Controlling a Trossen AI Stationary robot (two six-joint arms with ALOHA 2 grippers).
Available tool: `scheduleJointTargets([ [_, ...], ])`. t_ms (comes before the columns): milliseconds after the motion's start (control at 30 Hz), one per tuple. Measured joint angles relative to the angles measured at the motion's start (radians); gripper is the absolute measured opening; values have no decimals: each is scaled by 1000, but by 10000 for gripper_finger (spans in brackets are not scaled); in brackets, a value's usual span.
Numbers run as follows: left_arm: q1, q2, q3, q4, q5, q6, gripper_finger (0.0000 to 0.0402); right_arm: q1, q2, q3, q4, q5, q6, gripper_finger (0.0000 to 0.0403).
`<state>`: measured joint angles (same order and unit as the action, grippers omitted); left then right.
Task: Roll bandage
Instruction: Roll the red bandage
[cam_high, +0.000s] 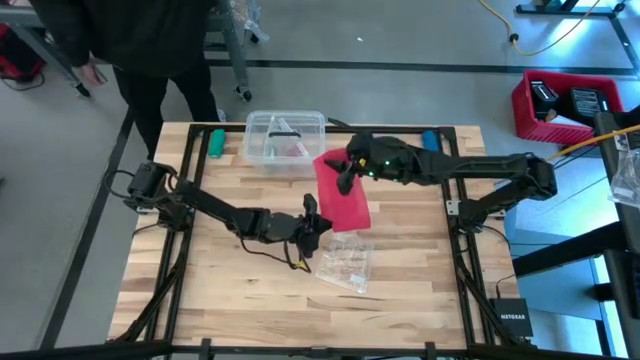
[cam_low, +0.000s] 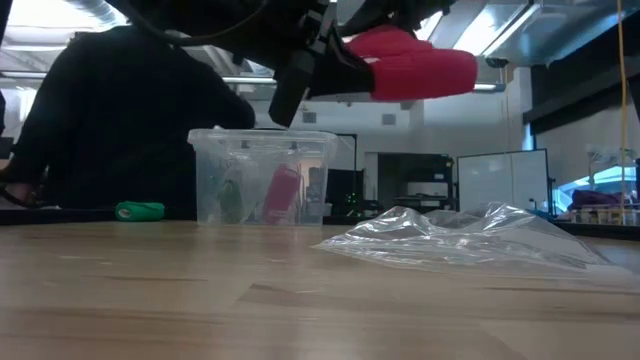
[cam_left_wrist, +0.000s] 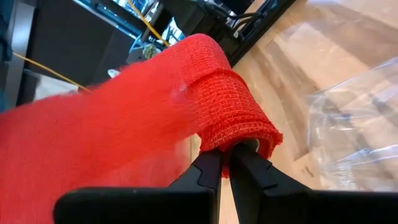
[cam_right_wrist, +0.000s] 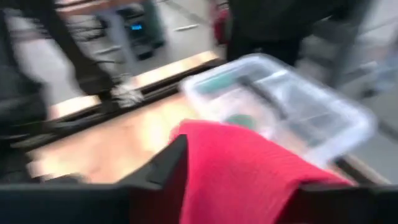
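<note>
left gripper (cam_left_wrist: 225, 163): pinched tight on the rolled end of the bandage (cam_high: 342, 192), mid-tabletop
right gripper (cam_high: 345, 180): fingers partly apart around the strip's far end
bandage: lifted off the tabletop (cam_high: 200, 290), by the clear plastic box (cam_high: 284, 135)

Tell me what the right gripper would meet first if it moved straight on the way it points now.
Most likely the red bandage, which lies across the right gripper between its spread fingers. Beyond that, its wrist view shows the clear plastic box; depth is unclear.
</note>
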<state>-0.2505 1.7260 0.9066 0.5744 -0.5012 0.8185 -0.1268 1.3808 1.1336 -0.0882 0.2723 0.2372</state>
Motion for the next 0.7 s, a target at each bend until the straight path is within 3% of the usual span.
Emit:
scheduleJointTargets([
  [100, -16, 0, 0, 2, -1, -2, 13, 0, -5, 1, -2, 146, -56, 220],
  [167, -26, 0, 0, 3, -1, -2, 13, -6, -8, 1, -30, 183, -106, 247],
  [267, -32, 0, 0, 3, -1, -9, 13, -14, -8, 1, -100, 129, -119, 274],
  [400, -31, 0, 0, 3, 0, -47, 13, -12, -8, 1, -205, -72, -113, 288],
  [467, -31, 0, 0, 3, 2, -51, 13, -11, -8, 1, -244, -121, -110, 289],
  [600, -31, 0, 0, 4, 3, -62, 13, -12, -8, 1, -223, -3, -109, 289],
  [700, -30, 0, 0, 3, 7, -101, 13, -11, -8, 1, -197, 14, -108, 289],
])
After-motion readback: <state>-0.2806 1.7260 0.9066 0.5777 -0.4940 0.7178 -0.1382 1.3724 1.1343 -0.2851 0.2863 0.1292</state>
